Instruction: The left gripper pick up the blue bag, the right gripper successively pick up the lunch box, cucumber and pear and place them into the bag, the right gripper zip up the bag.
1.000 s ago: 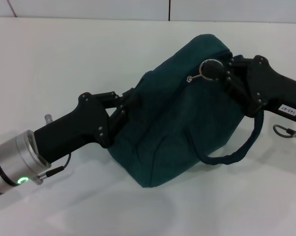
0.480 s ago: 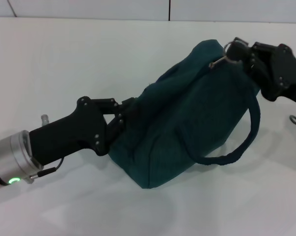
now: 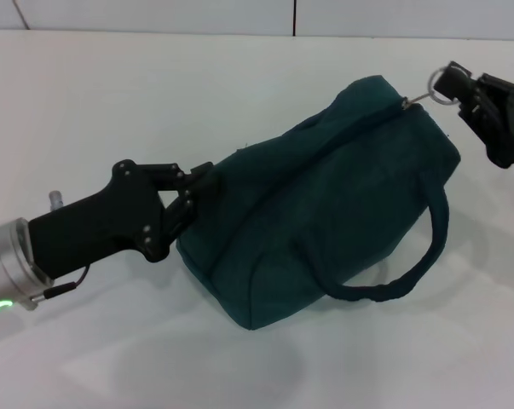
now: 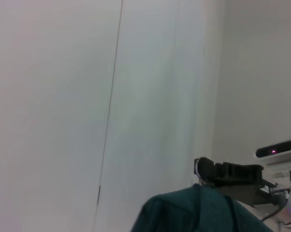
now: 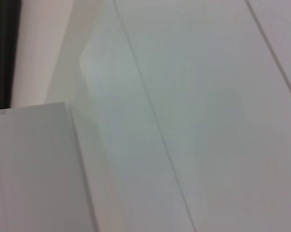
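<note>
Both arms have pulled apart since a second ago: the right gripper [image 3: 451, 78], which was over the middle of the bag's top, now sits out at the far right edge of the head view, and the left gripper [image 3: 191, 186] has slid back toward the left, stretching the blue bag [image 3: 325, 213] out long between them. Right now the right gripper's black fingers are pinched on the silver ring pull [image 3: 440, 88], which stands just off the bag's upper right corner with the zipper tab taut behind it. The white label seen earlier on that arm is out of frame now, so no writing can be read anywhere. Over on the other side, the left gripper's two fingers are clamped on the fabric at the bag's lower left end, its black arm running down to the silver cuff with the green glowing ring [image 3: 1, 304] at the left edge. The bag lies tilted on the white table [image 3: 137, 94], left end low, right end high, top seam drawn closed along its length, and one loop handle [image 3: 410, 273] hangs slack off the near side onto the table. From the left wrist view, a hump of teal fabric shows at the bottom with the right gripper's black claw sitting just beyond it. The right wrist view gives only pale wall panels.
</note>
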